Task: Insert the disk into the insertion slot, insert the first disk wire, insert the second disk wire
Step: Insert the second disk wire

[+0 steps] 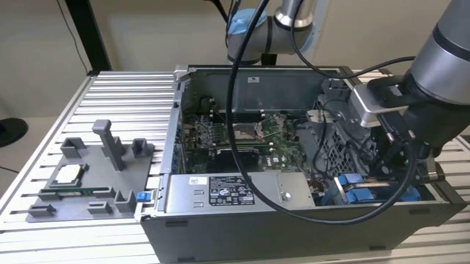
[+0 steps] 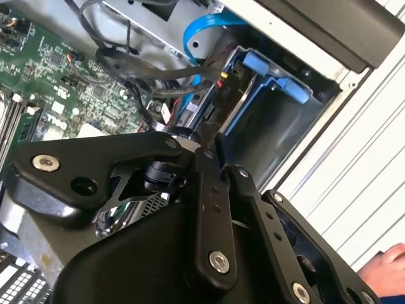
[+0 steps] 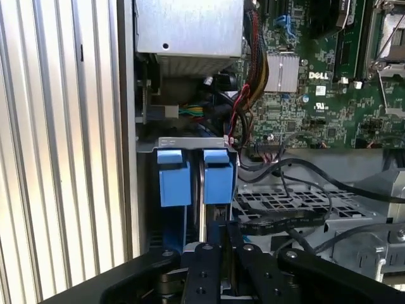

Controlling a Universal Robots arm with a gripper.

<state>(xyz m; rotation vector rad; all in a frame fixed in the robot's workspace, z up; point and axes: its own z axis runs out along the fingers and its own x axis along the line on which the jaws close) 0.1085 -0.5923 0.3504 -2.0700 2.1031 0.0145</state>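
We see the end effector (image 3: 215, 263) lowered over the disk (image 3: 204, 177), seated in its slot (image 3: 190, 142) at the case's (image 1: 294, 225) four o'clock corner; its fingers are closed, wires apparently pending.

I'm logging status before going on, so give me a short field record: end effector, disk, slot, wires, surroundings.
end effector: down inside the computer case, at the drive bay corner
finger state: closed
disk: standing on edge between two blue carrier tabs, directly ahead of the end effector
insertion slot: grey bay with blue rails
wires: loose black cables lie beside the bay
surroundings: motherboard, grey parts tray on the exterior view's left
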